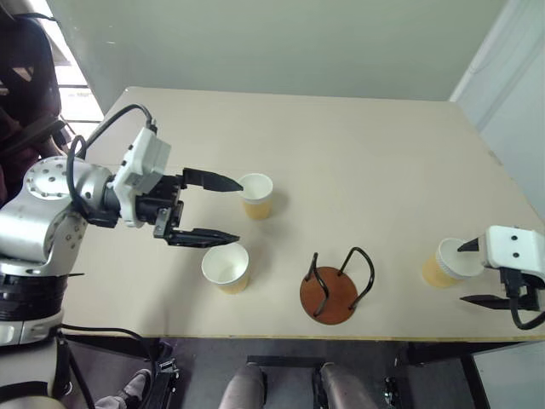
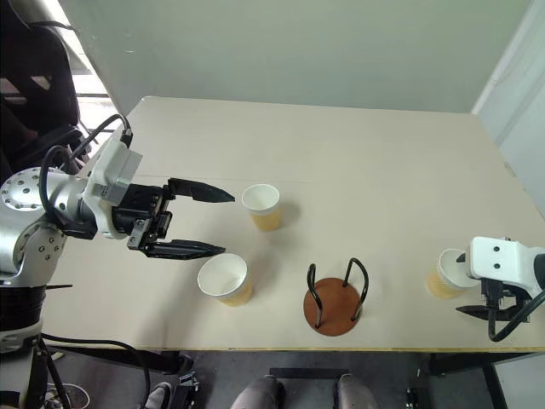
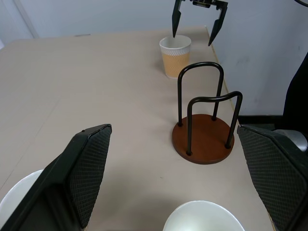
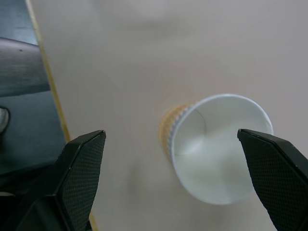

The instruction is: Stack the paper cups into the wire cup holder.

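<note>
Three tan paper cups stand upright on the table. One cup [image 1: 255,196] is just past the far fingertip of my left gripper [image 1: 238,211], and another [image 1: 226,268] is just beneath its near fingertip. That gripper is open and empty, hovering above the table and pointing right. The third cup [image 1: 443,264] stands at the right near the front edge, with my open right gripper [image 1: 467,273] just above it and its fingers [image 4: 82,178] apart, one over the cup's mouth and the other in front of the cup. The wire cup holder [image 1: 328,294], a brown disc with two black loops, stands empty near the front edge between the cups.
The beige table [image 1: 341,145] has its front edge [image 1: 281,335] close in front of the holder and the right cup. A dark chair [image 1: 25,94] sits off the table's left. A white wall panel [image 1: 511,94] lies to the right.
</note>
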You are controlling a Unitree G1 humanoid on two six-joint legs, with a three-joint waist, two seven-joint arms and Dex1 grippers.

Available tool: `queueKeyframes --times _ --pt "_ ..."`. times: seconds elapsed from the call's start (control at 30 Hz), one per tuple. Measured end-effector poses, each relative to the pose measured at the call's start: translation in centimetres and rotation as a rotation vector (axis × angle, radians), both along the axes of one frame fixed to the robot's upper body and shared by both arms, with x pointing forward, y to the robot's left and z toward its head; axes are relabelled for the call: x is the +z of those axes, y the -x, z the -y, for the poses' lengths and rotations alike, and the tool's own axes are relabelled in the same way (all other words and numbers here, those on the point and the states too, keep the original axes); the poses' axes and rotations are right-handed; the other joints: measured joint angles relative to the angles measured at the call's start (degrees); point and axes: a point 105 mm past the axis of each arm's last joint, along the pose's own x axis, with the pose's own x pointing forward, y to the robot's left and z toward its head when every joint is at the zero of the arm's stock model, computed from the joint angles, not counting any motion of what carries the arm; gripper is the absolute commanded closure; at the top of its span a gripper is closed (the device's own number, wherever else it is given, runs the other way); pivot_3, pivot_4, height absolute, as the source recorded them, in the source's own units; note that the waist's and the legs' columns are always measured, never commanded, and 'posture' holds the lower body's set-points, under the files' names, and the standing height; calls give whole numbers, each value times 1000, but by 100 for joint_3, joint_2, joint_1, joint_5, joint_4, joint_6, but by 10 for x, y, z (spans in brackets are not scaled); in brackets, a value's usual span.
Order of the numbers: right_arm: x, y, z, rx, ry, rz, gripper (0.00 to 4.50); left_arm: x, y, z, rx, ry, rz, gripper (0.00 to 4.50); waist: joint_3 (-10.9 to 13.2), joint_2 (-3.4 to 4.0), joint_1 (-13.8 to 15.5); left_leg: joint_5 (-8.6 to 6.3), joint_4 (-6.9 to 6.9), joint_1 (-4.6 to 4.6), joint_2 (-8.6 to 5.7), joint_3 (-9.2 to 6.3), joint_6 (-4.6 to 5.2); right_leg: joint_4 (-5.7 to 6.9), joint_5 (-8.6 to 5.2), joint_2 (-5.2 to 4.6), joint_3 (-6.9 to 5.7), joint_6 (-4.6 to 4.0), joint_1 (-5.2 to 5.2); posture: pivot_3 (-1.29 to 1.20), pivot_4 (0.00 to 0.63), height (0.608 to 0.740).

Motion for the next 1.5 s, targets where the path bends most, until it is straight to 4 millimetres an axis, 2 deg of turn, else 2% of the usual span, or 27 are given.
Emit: queueKeyframes --times 0.23,0.43,0.67,0.97,1.07,1.13,1.27,1.37,1.43,1.5 --pt "-14 -2 2 4 -6 -41 20 -1 0 -1 9 -2 -8 0 0 0 1 -1 12 0 -1 2 1 2 2 0 0 3 3 0 150 740" --pt "-24 -4 0 16 -15 -62 1950 -2 1 -3 25 -2 -15 0 0 0 2 -1 15 0 -1 3 2 2 2 0 0 3 4 0 150 740" --pt "-23 -10 -1 22 -18 -46 4476 -3 2 -4 41 -2 -13 0 0 0 2 -1 15 0 -1 3 2 2 2 -1 0 3 4 0 150 740" --pt "-17 -16 1 21 -22 -21 4476 -2 2 -4 46 -3 -12 0 0 0 3 -2 15 -1 -1 3 3 2 2 -2 0 3 4 0 150 740" --pt "-8 -18 -6 47 -57 -9 4476 -2 2 -4 46 -3 -12 0 0 1 0 -2 15 -1 -1 6 3 2 2 -1 1 2 3 0 150 740" --pt "10 -18 -22 102 -134 8 4476 -2 2 -4 46 -4 -12 0 2 4 -4 -2 14 0 -2 12 3 2 -1 -1 3 -3 1 0 150 740" --pt "94 -13 -68 306 -360 194 4476 -2 2 -4 43 -5 -10 0 7 12 -28 9 12 -1 -5 20 0 3 -34 6 10 -52 -4 0 150 740" --pt "139 7 -103 469 -539 255 4476 -2 2 -5 42 -5 -12 0 4 6 -26 27 15 1 -2 13 -12 2 -41 15 10 -60 -2 0 150 740" --pt "146 19 -119 543 -597 228 4476 -2 2 -4 37 -6 -10 0 3 4 -12 28 11 1 -2 6 -13 3 -48 16 8 -64 -1 0 150 740" --pt "138 25 -130 575 -618 158 4476 -2 2 -3 34 -2 -11 0 2 2 18 27 12 -1 -4 -4 -12 3 -49 14 7 -65 1 0 150 740"
